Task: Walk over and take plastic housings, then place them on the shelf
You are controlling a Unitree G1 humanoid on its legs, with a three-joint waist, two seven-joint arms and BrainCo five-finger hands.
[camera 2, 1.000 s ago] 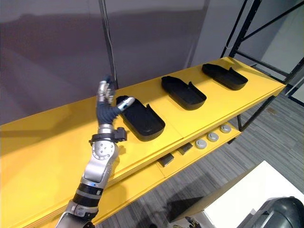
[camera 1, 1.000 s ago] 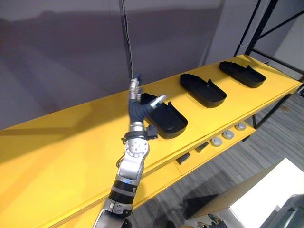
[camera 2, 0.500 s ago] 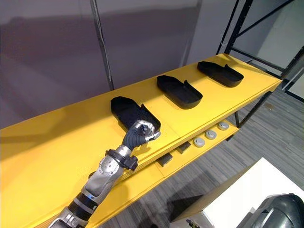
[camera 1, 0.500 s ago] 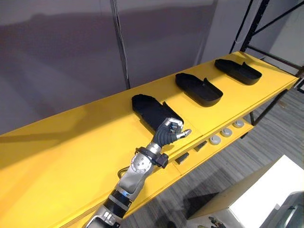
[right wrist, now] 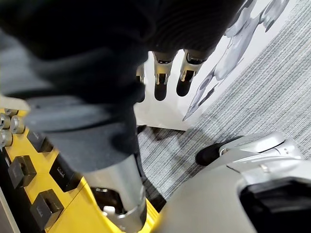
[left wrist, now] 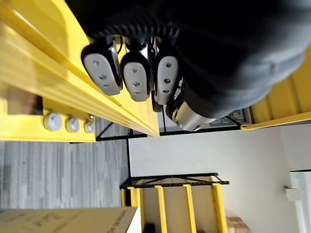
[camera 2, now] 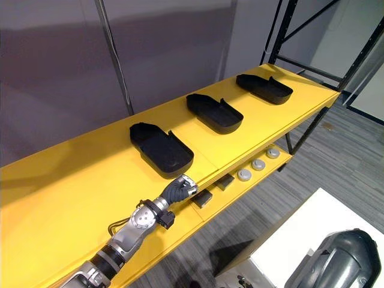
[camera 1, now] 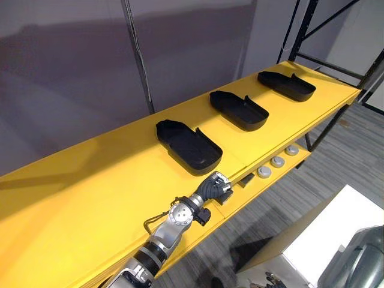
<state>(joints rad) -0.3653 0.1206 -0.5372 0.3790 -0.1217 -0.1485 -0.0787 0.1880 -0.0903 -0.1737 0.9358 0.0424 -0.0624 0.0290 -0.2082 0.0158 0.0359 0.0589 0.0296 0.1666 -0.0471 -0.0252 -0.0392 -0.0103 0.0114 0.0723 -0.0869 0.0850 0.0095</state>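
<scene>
Now the fingers of the left hand are curled into the palm, and we see nothing held inside them. The hand sits at the near edge of the yellow shelf, its knuckles just off the lip.

A second ago we saw this hand raised at the far left end of the nearest housing, with its fingers spread open in the air. Half a second ago it was over that housing's near end, already curled. Since then it has drawn back toward us and dropped lower, and it is clear of the black plastic. The whole view has also swung a little. The housing itself lies in the same place on the shelf.

That nearest housing lies open side up, just beyond the fingers on the far side, close to them but not touching. A second housing lies farther right along the shelf, well apart from the hand. A third housing lies at the far right end.

Below the shelf's near edge, round grey parts sit on a lower tier.

The right hand hangs over the grey floor. Its fingers are straight and empty.
</scene>
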